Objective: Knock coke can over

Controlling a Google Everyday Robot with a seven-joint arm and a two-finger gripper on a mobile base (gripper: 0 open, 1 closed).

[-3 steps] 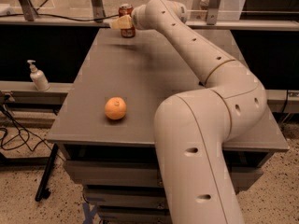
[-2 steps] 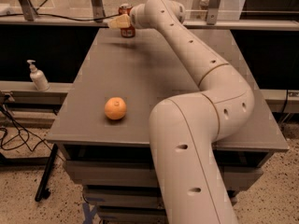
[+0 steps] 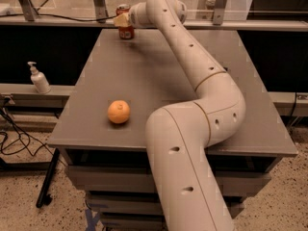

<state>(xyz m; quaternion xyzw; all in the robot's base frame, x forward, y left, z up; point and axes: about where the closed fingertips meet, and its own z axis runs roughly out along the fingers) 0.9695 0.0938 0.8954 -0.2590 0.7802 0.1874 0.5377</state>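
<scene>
The coke can [image 3: 125,29], red with a silver top rim, stands upright at the far left corner of the grey table [image 3: 159,76]. My gripper [image 3: 121,19] is at the end of the long white arm that reaches across the table, and it sits against the can's upper part, partly covering it. An orange [image 3: 118,112] lies on the table's near left part, far from the gripper.
A white pump bottle [image 3: 38,79] stands on a low shelf left of the table. Metal frame posts [image 3: 99,0] and a rail run behind the table's far edge. Cables lie on the floor at the left. My arm's large elbow [image 3: 192,143] covers the table's near middle.
The arm has swung so its upper link and elbow sit further left. The gripper has stayed at the can, which still stands upright.
</scene>
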